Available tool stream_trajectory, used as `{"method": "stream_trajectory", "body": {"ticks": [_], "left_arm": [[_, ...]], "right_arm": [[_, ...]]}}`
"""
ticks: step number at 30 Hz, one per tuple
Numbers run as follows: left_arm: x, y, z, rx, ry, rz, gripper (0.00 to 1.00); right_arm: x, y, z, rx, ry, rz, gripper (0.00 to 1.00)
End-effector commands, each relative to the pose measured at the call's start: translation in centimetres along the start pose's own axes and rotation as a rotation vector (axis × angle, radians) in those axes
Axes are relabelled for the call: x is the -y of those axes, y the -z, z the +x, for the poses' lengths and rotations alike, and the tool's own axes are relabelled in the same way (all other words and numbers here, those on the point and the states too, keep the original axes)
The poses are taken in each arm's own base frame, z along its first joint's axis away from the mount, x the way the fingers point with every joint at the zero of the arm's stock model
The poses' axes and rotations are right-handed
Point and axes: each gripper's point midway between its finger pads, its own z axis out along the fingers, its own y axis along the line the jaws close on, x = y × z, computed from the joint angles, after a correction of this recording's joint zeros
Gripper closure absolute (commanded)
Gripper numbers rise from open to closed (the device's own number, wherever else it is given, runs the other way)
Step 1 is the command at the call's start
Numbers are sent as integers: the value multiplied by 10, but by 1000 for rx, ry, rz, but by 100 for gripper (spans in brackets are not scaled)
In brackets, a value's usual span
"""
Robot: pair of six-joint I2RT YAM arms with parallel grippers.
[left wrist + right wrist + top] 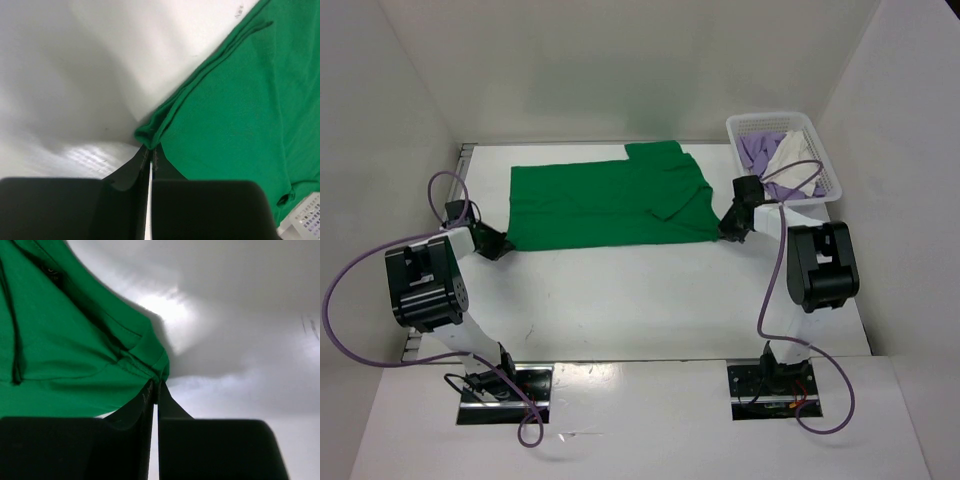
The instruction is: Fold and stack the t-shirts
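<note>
Green t-shirt (pixel 610 205) is lying spread flat across the far half of the white table (pixel 650 300), with one sleeve sticking out toward the far wall. The left jaws are pinching its near left corner. In the left wrist view they are standing almost fully closed, only a thin slit showing between them, with the bunched green hem (pixel 150 132) sitting right at their tips and layered edges of cloth running away from them. The right jaws are gripping the near right corner the same way, and the right wrist view is showing them pressed nearly together with a fold of green fabric (pixel 157 367) caught at the tips. Both corners are sitting low, close to the table.

A white mesh basket (pixel 828 178) is standing in the far right corner, near the green shirt's right edge. It is holding the lavender t-shirt (pixel 756 152) and the cream-white t-shirt (pixel 795 150), crumpled together. The right arm (pixel 820 262) is reaching forward just beside the basket's near left corner, and its purple cable (pixel 798 184) is looping across the basket's near rim. The left arm (pixel 430 285) is reaching along the left wall, its own cable arching above it. White walls are enclosing the table on three sides
</note>
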Motion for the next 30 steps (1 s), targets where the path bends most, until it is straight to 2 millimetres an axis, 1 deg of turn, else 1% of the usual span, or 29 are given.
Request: {"method": "stream_trajectory", "body": {"ticks": [1,2,3,4,5,6,7,8,9,10,12,13,14,15,16,17,18,19,20,21,22,24,25,26,27,28,29,30], "left_arm": [[-26,13,-5,21,-34,-78,100],[-34,15,4,-4,-37,-101,100],[-35,20,7,-6,-37,-103,100],[-50,23,12,-27,-22,-137,100],[-51,29,14,-36,-20,-125,100],[-55,33,18,-47,-10,-126,100],[-68,36,27,-70,1,-154,100],[-71,43,27,-62,-7,-151,100],[-78,48,30,-74,1,-169,100],[-78,53,31,-75,-8,-169,100],[-80,62,34,-65,-21,-176,100],[-74,70,36,-67,-14,-151,100],[-73,74,37,-67,4,-152,98],[-73,78,43,-87,8,-153,91],[-71,83,42,-77,15,-146,83],[-67,85,42,-76,24,-130,71],[-66,87,44,-83,25,-124,57],[-65,89,41,-70,30,-118,31],[-66,91,39,-63,30,-128,16],[-64,91,34,-48,26,-131,9],[-56,96,26,-32,21,-118,1],[-47,101,16,-11,-8,-100,1],[-35,103,11,1,-24,-65,1],[-22,100,12,7,-59,-26,9],[-11,98,15,8,-87,7,20],[-2,97,19,7,-120,31,34],[15,94,35,-6,-169,74,57],[25,93,42,-4,-198,90,64]], "right_arm": [[24,30,21,-45,4,80,95],[31,33,28,-80,1,81,95],[43,36,42,-123,-7,98,95],[48,48,42,-123,-26,87,95],[57,53,55,-156,-37,86,95],[63,59,54,-153,-51,91,95],[64,72,55,-149,-60,79,95],[65,78,60,-160,-61,73,94],[65,84,58,-158,-73,62,93],[63,93,59,-162,-74,49,93],[56,103,59,-174,-75,22,93],[60,110,64,-190,-77,35,93],[59,115,66,-201,-78,26,93],[60,119,67,-200,-78,25,90],[59,126,69,-193,-77,7,86],[59,130,69,-191,-77,5,78],[59,130,69,-190,-77,5,60],[58,132,67,-185,-76,-9,54],[57,134,65,-182,-76,-11,49],[57,134,65,-182,-59,-13,45],[52,137,58,-165,-43,-28,43],[43,143,49,-144,-28,-57,43],[39,144,45,-133,-14,-78,47],[32,139,41,-126,-12,-103,54],[23,137,44,-134,8,-131,62],[10,133,53,-155,50,-163,80],[-4,122,56,-165,66,-199,87],[-19,119,64,-197,76,-248,93]]}}
